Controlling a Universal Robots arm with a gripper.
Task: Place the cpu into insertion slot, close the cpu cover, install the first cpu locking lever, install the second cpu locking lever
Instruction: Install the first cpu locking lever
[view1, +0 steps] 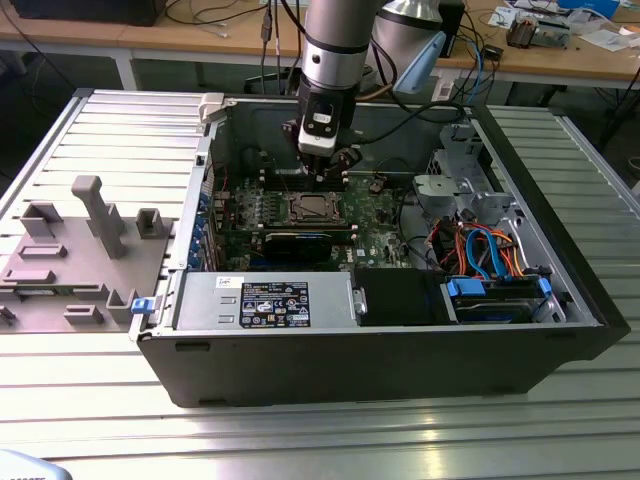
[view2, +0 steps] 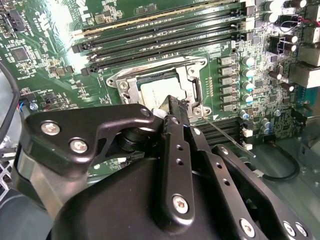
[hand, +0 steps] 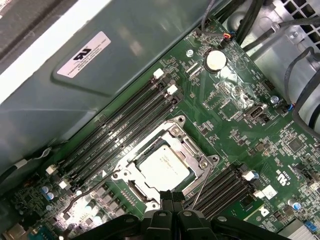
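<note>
Near the frame's lower centre in the first wrist view, the gripper stood with fingers pressed together, empty, at the edge of the cpu cover. The cover lay closed over the cpu, seated in the insertion slot on the motherboard.

An open computer case lies on the table. Inside, the motherboard holds the insertion slot, with the cpu in it. The hand hangs just above the slot.
</note>
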